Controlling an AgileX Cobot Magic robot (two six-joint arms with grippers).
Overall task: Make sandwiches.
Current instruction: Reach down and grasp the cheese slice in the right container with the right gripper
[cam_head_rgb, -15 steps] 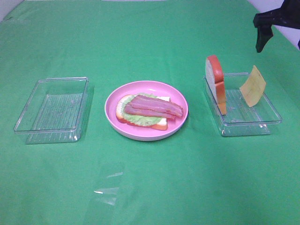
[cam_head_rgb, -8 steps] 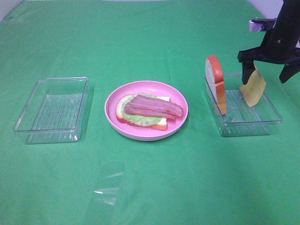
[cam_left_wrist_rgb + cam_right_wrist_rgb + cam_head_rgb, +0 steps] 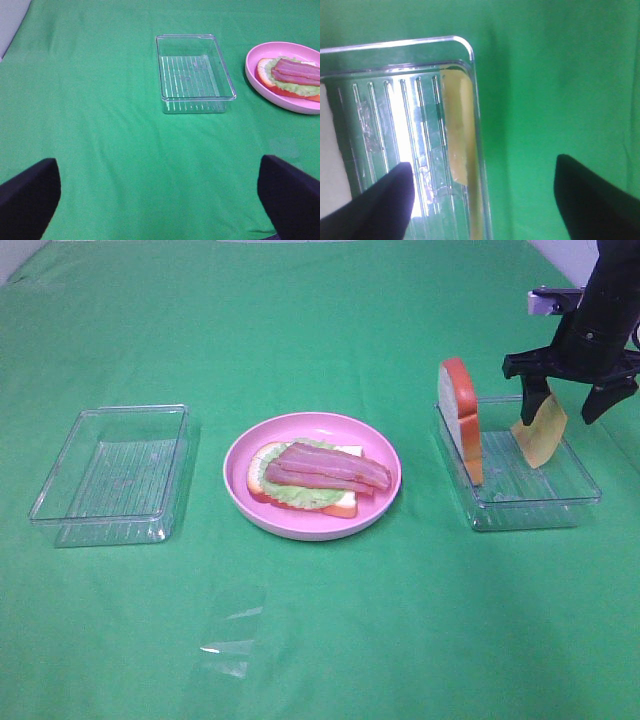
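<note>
Left gripper [image 3: 157, 172] hovering over the green bench [image 3: 100, 125], jaws spread wide, gripping nothing. Further out, bacon strips [image 3: 330, 468] lying on lettuce [image 3: 300, 496] on one bread slice [image 3: 256, 483] in the pink plate [image 3: 310, 528]. Right tray [image 3: 530, 508] holding second bread slice [image 3: 462, 425] on edge, cheese square [image 3: 542, 432] leaning against its right wall. Right gripper [image 3: 562, 416] hanging over the cheese, jaws apart either side of it, not pinching.
</note>
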